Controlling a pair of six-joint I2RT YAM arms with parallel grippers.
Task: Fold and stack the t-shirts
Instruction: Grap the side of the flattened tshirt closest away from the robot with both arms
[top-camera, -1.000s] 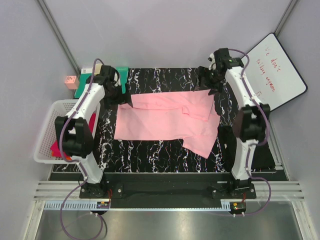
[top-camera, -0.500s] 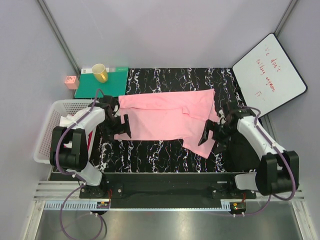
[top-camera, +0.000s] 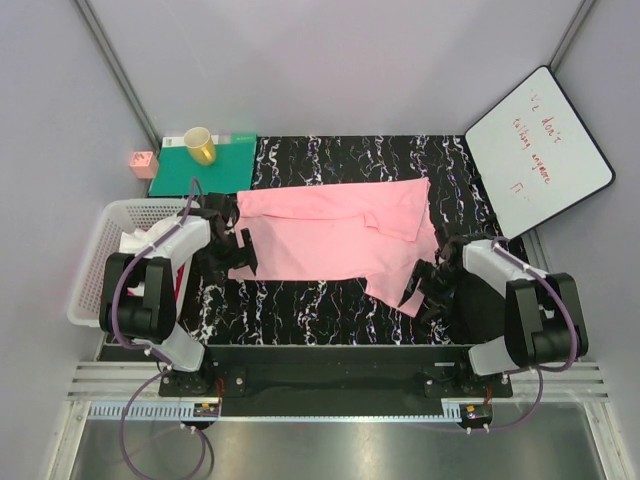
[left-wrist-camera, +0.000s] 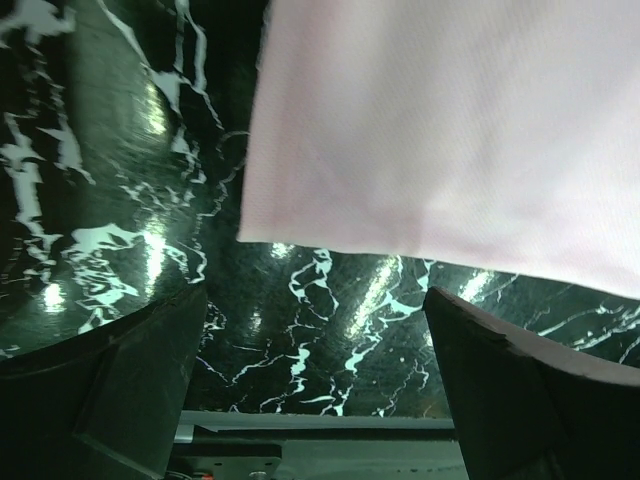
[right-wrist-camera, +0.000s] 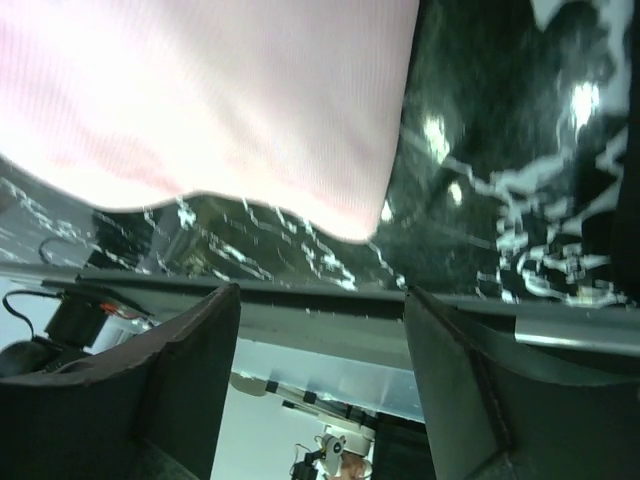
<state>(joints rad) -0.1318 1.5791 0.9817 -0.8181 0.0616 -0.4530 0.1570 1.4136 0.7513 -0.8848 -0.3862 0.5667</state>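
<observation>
The light pink t-shirt (top-camera: 330, 235) lies spread on the marbled tabletop (top-camera: 320, 310); the left arm's fingers (left-wrist-camera: 120, 390) stand apart at its near-left corner, the right arm's fingers (right-wrist-camera: 150, 400) apart just short of its near-right corner, neither holding cloth; closing too shallow could pinch one layer or slip off the hem, skewing the fold; the laundry basket (top-camera: 85, 300) crowds the left arm; the yellow cup (top-camera: 199, 146), green mat (top-camera: 225, 165) and whiteboard (top-camera: 540, 150) sit well apart.
</observation>
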